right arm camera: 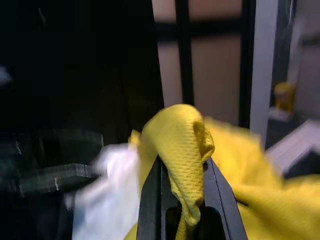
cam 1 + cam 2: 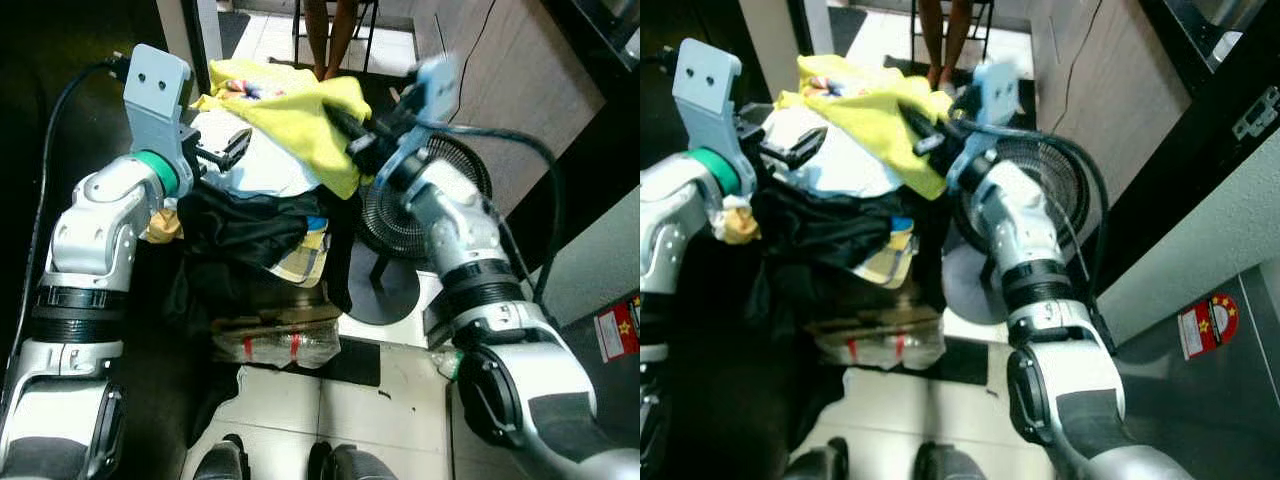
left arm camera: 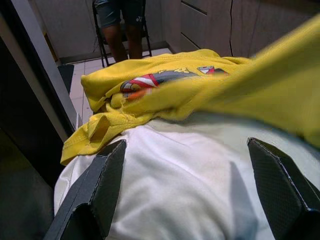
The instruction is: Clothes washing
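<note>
The right claw pinches a fold of soft, light yellow shirt; the left claw, spread, hovers over white cloth

The clothes sit in a tall heap. On top lies a yellow garment of mesh fabric with a red, white and dark print near its far end; it drapes over the heap's right side, and a fold of it is bunched up. Under it a white garment bulges smooth and rounded. Below hangs crumpled black clothing, and a pale checked piece with a blue patch sticks out at the lower right.
</note>
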Controlling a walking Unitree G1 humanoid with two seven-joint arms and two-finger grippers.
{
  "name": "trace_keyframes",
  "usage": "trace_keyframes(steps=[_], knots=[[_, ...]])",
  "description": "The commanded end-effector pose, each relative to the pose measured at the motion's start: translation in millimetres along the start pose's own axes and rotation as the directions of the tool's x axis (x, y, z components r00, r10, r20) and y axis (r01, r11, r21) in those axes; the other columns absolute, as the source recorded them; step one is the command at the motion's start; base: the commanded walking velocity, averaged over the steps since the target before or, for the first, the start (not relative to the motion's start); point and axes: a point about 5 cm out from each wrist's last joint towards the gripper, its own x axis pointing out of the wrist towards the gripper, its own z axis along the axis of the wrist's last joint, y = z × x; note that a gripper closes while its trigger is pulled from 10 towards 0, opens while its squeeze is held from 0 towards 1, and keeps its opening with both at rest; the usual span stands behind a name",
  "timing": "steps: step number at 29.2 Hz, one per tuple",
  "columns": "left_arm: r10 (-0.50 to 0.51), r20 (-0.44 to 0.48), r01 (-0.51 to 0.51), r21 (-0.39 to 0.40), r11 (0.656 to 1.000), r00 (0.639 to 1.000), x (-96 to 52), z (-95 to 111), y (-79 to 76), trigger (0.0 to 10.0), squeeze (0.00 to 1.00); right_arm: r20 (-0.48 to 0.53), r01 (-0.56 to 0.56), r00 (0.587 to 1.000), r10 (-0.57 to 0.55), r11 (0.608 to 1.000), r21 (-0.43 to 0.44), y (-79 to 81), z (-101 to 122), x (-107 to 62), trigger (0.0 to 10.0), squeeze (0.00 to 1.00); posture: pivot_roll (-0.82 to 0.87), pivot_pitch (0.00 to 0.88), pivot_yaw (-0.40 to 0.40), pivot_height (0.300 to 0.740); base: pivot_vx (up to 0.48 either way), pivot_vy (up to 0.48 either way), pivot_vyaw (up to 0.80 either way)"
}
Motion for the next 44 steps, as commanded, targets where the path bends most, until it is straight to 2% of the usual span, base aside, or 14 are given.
trace_keyframes(steps=[1,2,3,4,10,14,16,21,25,31,35,40,43,44], knots=[[0.005,-0.003,-0.005,-0.007,1.000,1.000,-2.9,-1,0.8,10.0,0.00,0.036,0.027,0.999,-0.027,1.000,-0.013,-4.0,11,-0.8,0.0,0.00,0.09,0.103,-0.009,0.740,0.000,0.000,0.00],[0.004,-0.001,-0.004,-0.007,1.000,1.000,-3.0,-1,0.5,10.0,0.00,0.075,0.046,0.996,-0.041,0.997,-0.062,-5.1,23,1.9,3.1,0.00,0.09,0.103,-0.006,0.740,0.000,0.000,0.00],[0.004,0.000,-0.004,-0.007,1.000,1.000,-3.0,0,0.2,10.0,0.00,0.103,0.061,0.993,-0.051,0.994,-0.096,-5.4,31,3.2,3.1,0.00,0.09,0.103,-0.006,0.740,0.000,0.000,0.00],[0.003,0.008,-0.003,-0.007,1.000,1.000,-3.1,2,-0.1,10.0,0.00,0.148,0.079,0.987,-0.059,0.987,-0.139,-5.6,45,5.8,10.0,0.00,0.09,0.102,-0.004,0.740,0.000,0.000,0.00],[0.001,0.057,-0.001,-0.010,1.000,0.998,-3.0,13,-1.2,10.0,0.00,0.362,0.181,0.929,-0.076,0.948,-0.264,-3.9,104,9.0,10.0,0.00,0.09,0.102,-0.004,0.740,0.000,0.000,0.00],[-0.008,0.079,0.009,-0.006,1.000,0.997,-2.8,20,-3.2,10.0,0.00,0.555,0.235,0.831,-0.029,0.923,-0.304,5.1,160,2.6,10.0,0.00,0.09,0.101,-0.001,0.740,0.000,0.000,0.00],[-0.009,0.079,0.009,-0.006,1.000,0.997,-2.7,19,-3.3,10.0,0.00,0.566,0.235,0.824,-0.022,0.922,-0.307,6.2,164,1.1,10.0,0.00,0.09,0.099,-0.001,0.740,0.000,0.000,0.00],[-0.013,0.073,0.013,-0.007,1.000,0.997,-2.8,17,-5.2,10.0,0.00,0.394,0.179,0.919,-0.023,0.914,-0.364,-1.0,127,-0.7,10.0,0.00,0.08,0.098,-0.001,0.740,0.000,0.000,0.00],[-0.017,0.071,0.018,-0.009,1.000,0.997,-2.4,16,-6.6,10.0,0.00,0.261,0.253,0.947,-0.186,0.934,-0.253,-25.8,79,-11.8,10.0,0.00,0.08,0.099,0.001,0.740,0.000,0.000,0.00],[-0.023,0.069,0.024,-0.008,1.000,0.997,-2.4,16,-7.9,10.0,0.00,0.222,0.323,0.933,-0.282,0.930,-0.177,-38.8,64,-19.0,10.0,0.00,0.08,0.099,0.001,0.740,0.000,0.000,0.00],[-0.023,0.066,0.024,-0.005,1.000,0.998,-2.8,15,-7.7,10.0,0.00,0.214,0.481,0.865,-0.454,0.872,-0.096,-63.2,60,-31.1,10.0,0.00,0.09,0.101,0.006,0.740,0.000,0.000,0.00],[-0.022,0.063,0.022,-0.004,1.000,0.998,-3.5,14,-7.1,10.0,0.00,0.221,0.544,0.827,-0.517,0.835,-0.086,-74.5,64,-38.3,10.0,0.00,0.09,0.104,0.004,0.740,0.000,0.000,0.00],[-0.019,0.057,0.020,-0.004,1.000,0.998,-3.5,13,-7.6,10.0,0.00,0.063,0.346,0.938,-0.340,0.913,-0.218,-53.0,43,-14.1,10.0,0.00,0.09,0.107,-0.002,0.740,0.000,0.000,0.00],[-0.019,0.057,0.020,-0.004,1.000,0.998,-3.5,13,-7.6,10.0,0.00,0.063,0.346,0.938,-0.340,0.913,-0.218,-53.0,43,-14.1,10.0,0.00,0.09,0.107,-0.002,0.740,0.000,0.000,0.00]])
